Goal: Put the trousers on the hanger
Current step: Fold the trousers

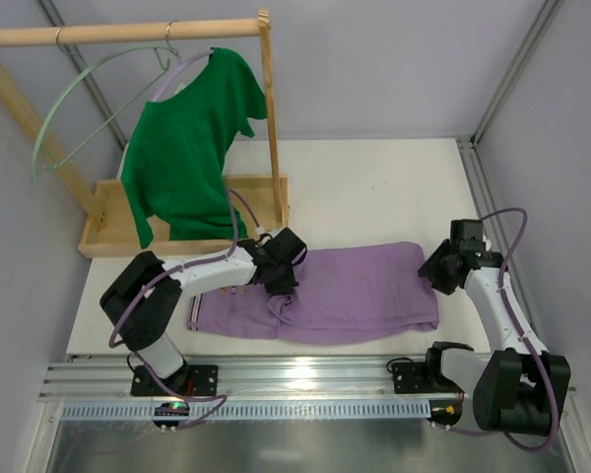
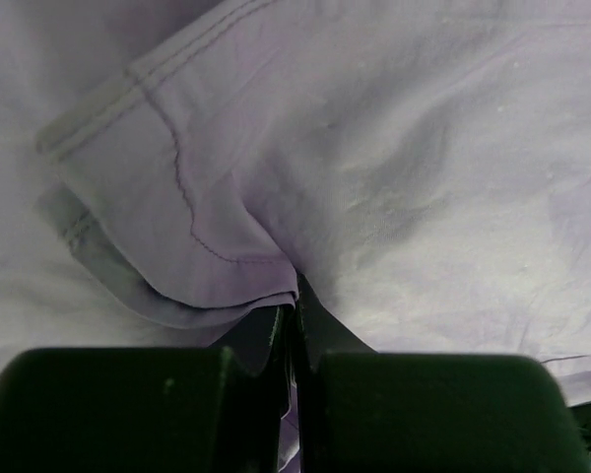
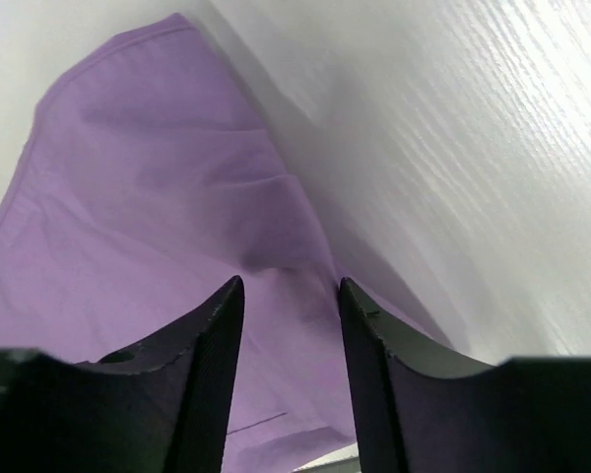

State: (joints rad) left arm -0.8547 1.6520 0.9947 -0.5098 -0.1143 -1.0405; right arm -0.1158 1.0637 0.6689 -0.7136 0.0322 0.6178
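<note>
View from above of a white table (image 1: 374,187) with 2 robot arms at its near edge. The lilac trousers (image 1: 364,291) lie flat and folded along the near edge, running from the left part of the surface towards the right edge. The left gripper (image 1: 281,268) sits on the middle of the garment at its far side; its wrist camera shows the jaws pressed together on a raised fold of lilac cloth beside a stitched seam. The right gripper (image 1: 441,268) is at the right end of the trousers; its own camera shows the fingers (image 3: 217,325) apart with the cloth's edge in the gap, gripping nothing that can be seen. The pale mint hanger (image 1: 59,99) hangs from a wooden rail (image 1: 118,33) above the far left corner, well apart from the trousers, beside a green top (image 1: 187,148) on another hanger. The task looks to be at the grasping stage, with nothing on the hanger yet. The next move probably calls for the left jaws to open and let go of the fold.
</note>
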